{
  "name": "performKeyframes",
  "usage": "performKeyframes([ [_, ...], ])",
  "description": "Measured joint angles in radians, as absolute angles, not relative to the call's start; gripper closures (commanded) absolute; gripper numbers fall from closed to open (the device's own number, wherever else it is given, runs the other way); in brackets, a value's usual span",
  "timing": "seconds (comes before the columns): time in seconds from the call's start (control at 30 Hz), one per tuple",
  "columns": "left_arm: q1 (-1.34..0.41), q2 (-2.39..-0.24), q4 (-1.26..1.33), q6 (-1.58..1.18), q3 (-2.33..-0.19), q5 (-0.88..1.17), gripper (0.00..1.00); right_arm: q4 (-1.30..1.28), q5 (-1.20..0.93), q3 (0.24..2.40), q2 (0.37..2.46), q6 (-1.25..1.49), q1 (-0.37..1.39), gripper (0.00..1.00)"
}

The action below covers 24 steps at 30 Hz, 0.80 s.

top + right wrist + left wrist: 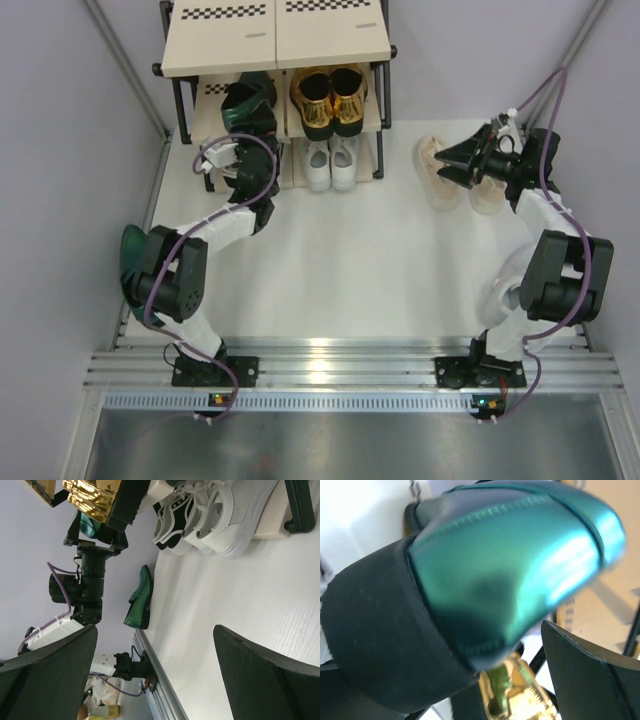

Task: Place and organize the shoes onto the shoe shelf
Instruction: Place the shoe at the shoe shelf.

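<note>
Nearest, at the desk's point(350, 260) left edge, one green loafer point(130, 258) lay partly hidden under the left arm point(165, 272), well apart from either set of fingers. Farther in, toward the right edge, the beige sneakers point(440, 178) sat side by side on the desk. The right fingers point(260, 680) hung over them, spread wide. The wrist view showed neither sneaker between them, so they gripped nothing. Whether they touched the sneakers could not be told. At the far edge stood the shoe shelf point(225, 40). On its bottom board the black-and-white sneakers point(167, 520) sat just beside the white lace-ups point(330, 165). On the middle board the gold loafers point(332, 100) filled the right half, and the second green loafer point(515, 565) was in the left half, just beside them. The left fingers point(585, 675) reached in at that loafer and stood apart. The shoe loomed directly in front of them, yet the one finger in plain sight was clear of its glossy side, with gold showing through the gap. The other finger was mostly hidden by the shoe.
</note>
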<state>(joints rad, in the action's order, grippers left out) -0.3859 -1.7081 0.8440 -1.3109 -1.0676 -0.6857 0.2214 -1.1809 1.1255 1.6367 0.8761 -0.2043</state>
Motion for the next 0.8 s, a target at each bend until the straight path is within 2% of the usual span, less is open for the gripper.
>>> performKeyframes([
  [0.8,-0.404,-1.494,0.686,-1.441,-0.872,-0.373,0.02,0.300,-1.183,1.103,1.626,0.928,-0.204,0.01],
])
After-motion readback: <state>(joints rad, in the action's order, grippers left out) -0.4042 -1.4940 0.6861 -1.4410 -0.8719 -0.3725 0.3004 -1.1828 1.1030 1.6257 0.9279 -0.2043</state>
